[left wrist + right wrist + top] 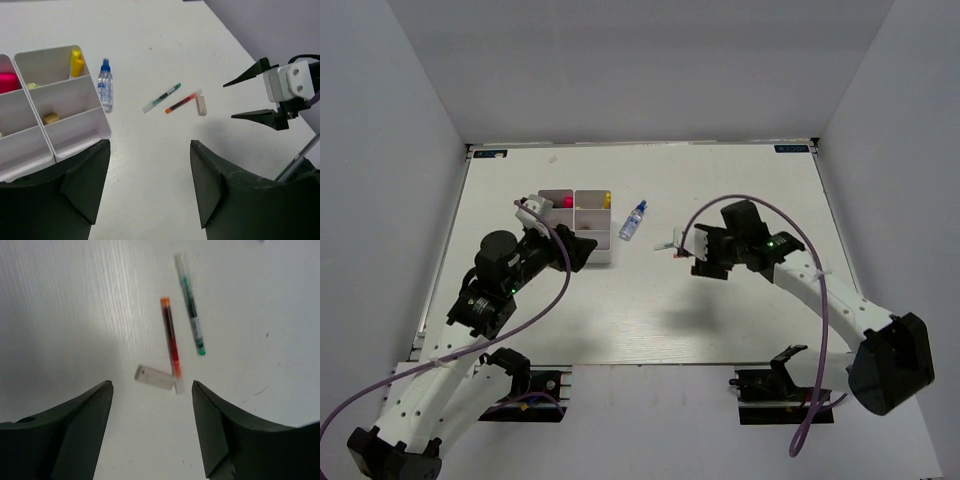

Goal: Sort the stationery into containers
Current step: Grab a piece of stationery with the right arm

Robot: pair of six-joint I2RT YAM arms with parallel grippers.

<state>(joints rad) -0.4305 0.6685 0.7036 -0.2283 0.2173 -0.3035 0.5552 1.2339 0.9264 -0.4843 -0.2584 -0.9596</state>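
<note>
A green pen [191, 305], a red pen [170, 337] and a small white block [155, 378] lie together on the table. They also show in the left wrist view as the green pen [161, 97], red pen [182, 101] and block [201, 105]. My right gripper [152, 387] hangs open just above the block, holding nothing. The white divided box [80, 135] holds a yellow item [75, 62], a pink one [6, 81] and a small yellow piece [50, 118]. My left gripper [150, 150] is open and empty beside the box's near corner.
A small clear bottle with a blue cap [632, 220] lies between the box [601, 252] and the pens [670, 245]. My right gripper [688, 252] sits right of the pens, and my left gripper [582, 250] is at the box's front right. Grey walls enclose the table.
</note>
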